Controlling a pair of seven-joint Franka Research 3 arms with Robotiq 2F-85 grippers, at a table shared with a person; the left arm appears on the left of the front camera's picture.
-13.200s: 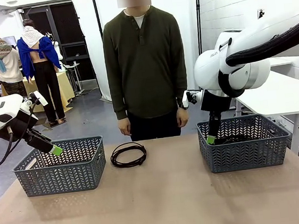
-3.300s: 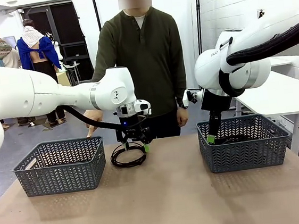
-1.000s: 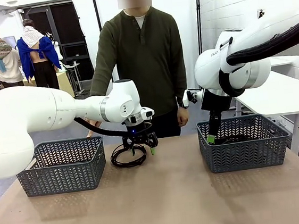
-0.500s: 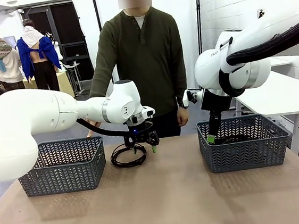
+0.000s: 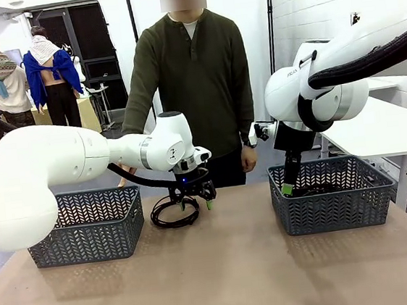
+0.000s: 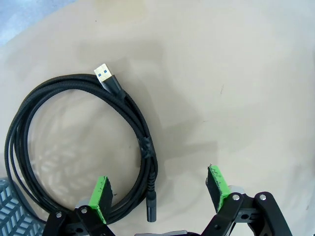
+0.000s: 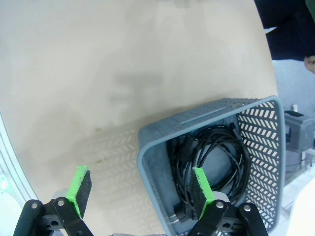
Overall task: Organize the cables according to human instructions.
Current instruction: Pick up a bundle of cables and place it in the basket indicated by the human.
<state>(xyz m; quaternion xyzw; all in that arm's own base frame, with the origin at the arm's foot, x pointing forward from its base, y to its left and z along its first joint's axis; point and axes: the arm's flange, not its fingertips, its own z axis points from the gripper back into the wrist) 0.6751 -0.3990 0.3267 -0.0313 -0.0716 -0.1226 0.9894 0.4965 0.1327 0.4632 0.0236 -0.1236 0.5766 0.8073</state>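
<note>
Two grey plastic herringbone-mesh baskets on the tan table. Right grey basket holds a bundle of coiled thin black cables, lying loose on its floor w/ a plug end near the closest wall. Left grey basket: contents can't be told from front view.

Right gripper, black w/ green pads, jaws wide apart, nothing between them. It hangs over the basket's near rim: one finger above the bare table just outside the wall, the other above the basket interior, cable bundle just beyond that finger.

Left gripper, same type, jaws spread apart, not clamped on anything. One black multi-loop cable coil lies flat on the table betw. the two baskets, nearer the left one. Rel. to left gripper: the coil's near arc runs betw. the fingers, close to one green pad; other pad is over bare table. A small dark plug tip sits betw. the fingers; gold-blue USB plug lies at the coil's far side, beyond the fingertips. Contact w/ the pad can't be told.

Person in dark olive long-sleeved henley stands at the far table edge, directly behind the left gripper.
</note>
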